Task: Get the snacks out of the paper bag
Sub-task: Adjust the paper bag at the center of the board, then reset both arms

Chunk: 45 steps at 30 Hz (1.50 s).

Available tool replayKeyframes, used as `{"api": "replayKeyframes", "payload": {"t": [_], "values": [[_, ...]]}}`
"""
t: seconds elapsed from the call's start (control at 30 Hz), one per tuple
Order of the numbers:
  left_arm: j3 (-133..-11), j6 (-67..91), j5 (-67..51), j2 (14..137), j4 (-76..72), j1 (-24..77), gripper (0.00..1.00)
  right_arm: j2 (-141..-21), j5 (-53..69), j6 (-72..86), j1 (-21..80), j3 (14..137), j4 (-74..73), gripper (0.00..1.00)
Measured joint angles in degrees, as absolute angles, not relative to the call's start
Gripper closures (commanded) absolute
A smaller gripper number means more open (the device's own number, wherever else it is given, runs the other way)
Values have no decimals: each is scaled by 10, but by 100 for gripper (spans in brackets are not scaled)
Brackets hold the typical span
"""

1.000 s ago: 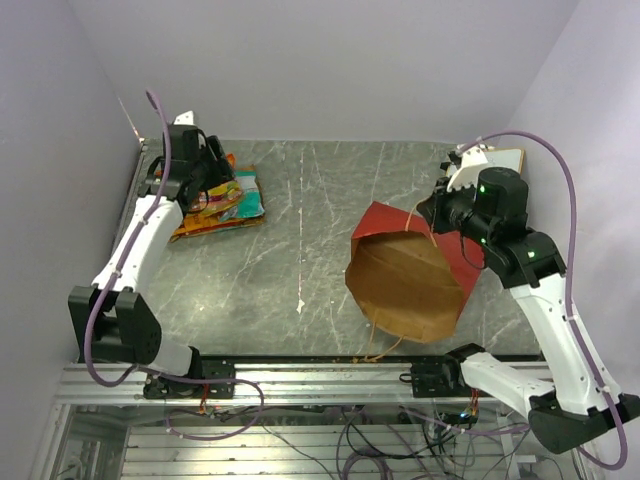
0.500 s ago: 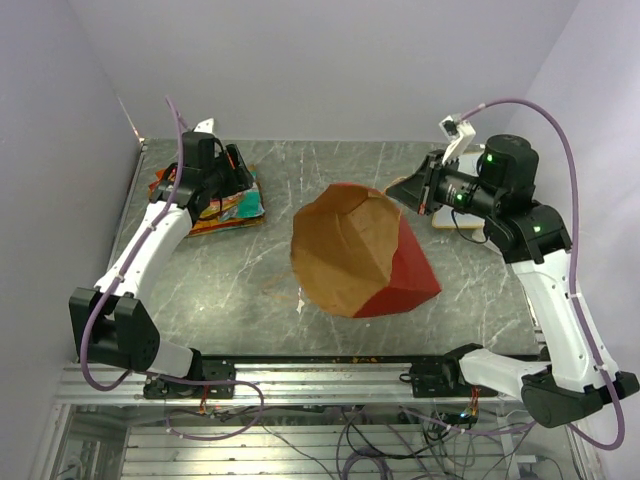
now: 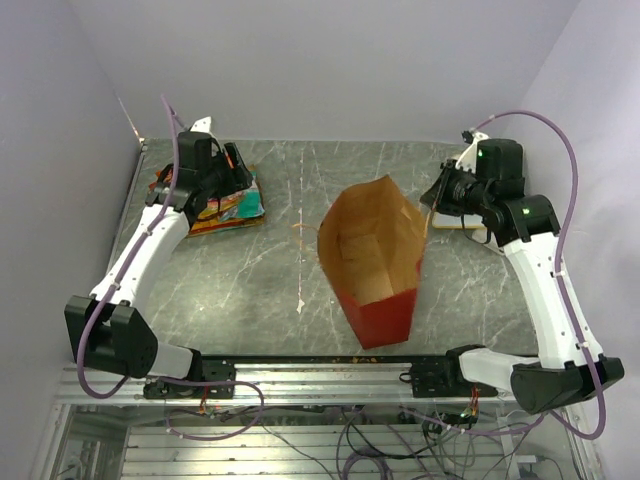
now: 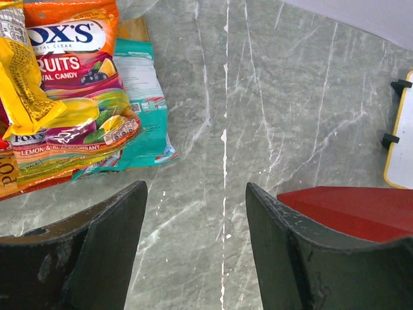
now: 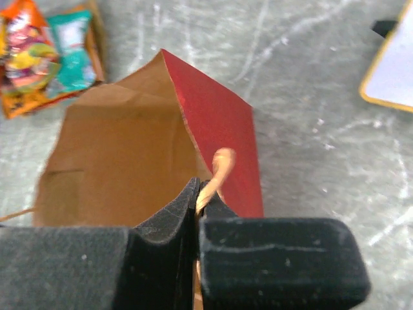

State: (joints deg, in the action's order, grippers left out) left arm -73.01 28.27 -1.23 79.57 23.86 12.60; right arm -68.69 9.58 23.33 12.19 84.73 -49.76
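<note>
The paper bag (image 3: 372, 262), red outside and brown inside, hangs tilted over the middle of the table with its open mouth facing up at the camera; its inside looks empty. My right gripper (image 3: 438, 200) is shut on the bag's tan twisted handle (image 5: 216, 174), at the bag's far right rim. The snacks (image 3: 222, 205), orange, yellow and teal packets, lie in a pile at the far left; they also show in the left wrist view (image 4: 77, 97). My left gripper (image 4: 193, 194) is open and empty, hovering just right of the pile.
A white wood-framed board (image 3: 462, 215) lies at the far right under the right arm, and its edge shows in the left wrist view (image 4: 400, 135). Walls close the table on the left, back and right.
The right gripper has swung the bag by its handle: it lay mouth toward the near edge, then lifted and turned, and now hangs mouth up at the middle. The left arm shifted slightly.
</note>
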Motion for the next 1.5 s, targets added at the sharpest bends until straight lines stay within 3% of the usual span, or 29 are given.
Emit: {"api": "replayKeyframes", "payload": {"t": [0.33,0.53,1.03,1.2,1.3,1.5], "values": [[-737,278,-17,794,238,126,26,-632,-23,191,121,782,-538,100],[-747,282,-31,801,233,128,26,-629,-53,177,121,777,-544,93],[-743,303,-66,786,227,167,25,-627,-42,174,121,793,-548,22],[-726,324,-69,738,236,192,24,-624,-39,179,121,826,-545,12],[-728,326,-70,724,244,201,23,-614,-39,188,121,838,-542,1],[-770,326,-75,716,297,205,21,-610,-62,231,121,867,-539,0]]}}
